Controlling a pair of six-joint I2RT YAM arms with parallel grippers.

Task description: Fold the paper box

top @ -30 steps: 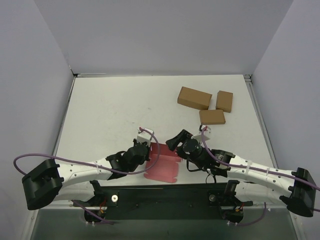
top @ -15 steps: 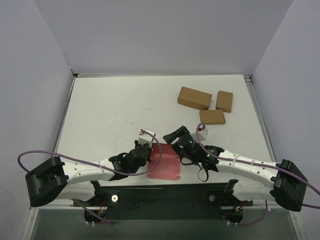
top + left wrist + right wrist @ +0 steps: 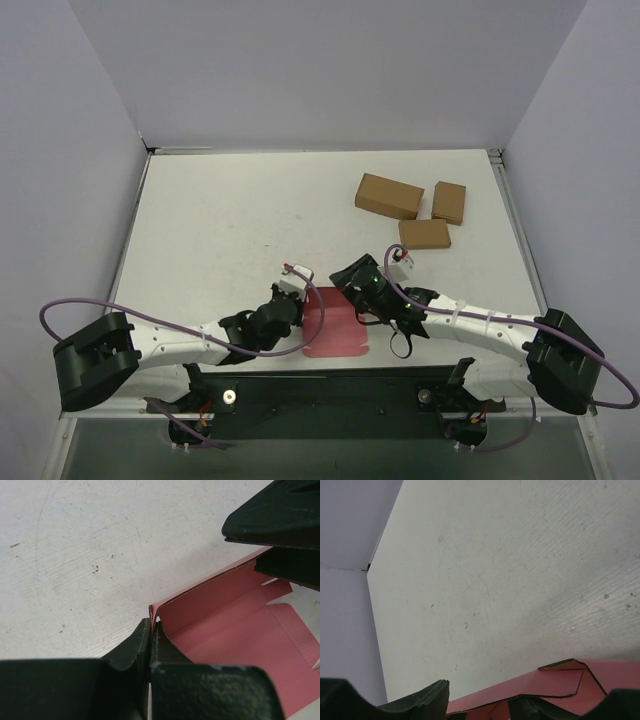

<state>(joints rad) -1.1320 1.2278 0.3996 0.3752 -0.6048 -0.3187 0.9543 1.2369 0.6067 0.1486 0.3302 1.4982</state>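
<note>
Paper box (image 3: 335, 325) sits pinched in left end effector (image 3: 151, 630); right end effector (image 3: 527, 694) straddles it, agape.

Seen from above, the paper box (image 3: 335, 322) lies on the table (image 3: 220, 220) at 6 o'clock from the table's middle, close to the near edge. The left gripper (image 3: 302, 304) sits at the box's 10 o'clock corner, pinching its wall. The right gripper (image 3: 347, 283) is at its 1 o'clock, fingers apart astride the far edge. Well apart, at 1 o'clock from the paper box, lie three cardboard boxes. The first (image 3: 389, 196) has the second (image 3: 449, 202) at its 3 o'clock and the third (image 3: 424, 234) at its 5 o'clock.
</note>
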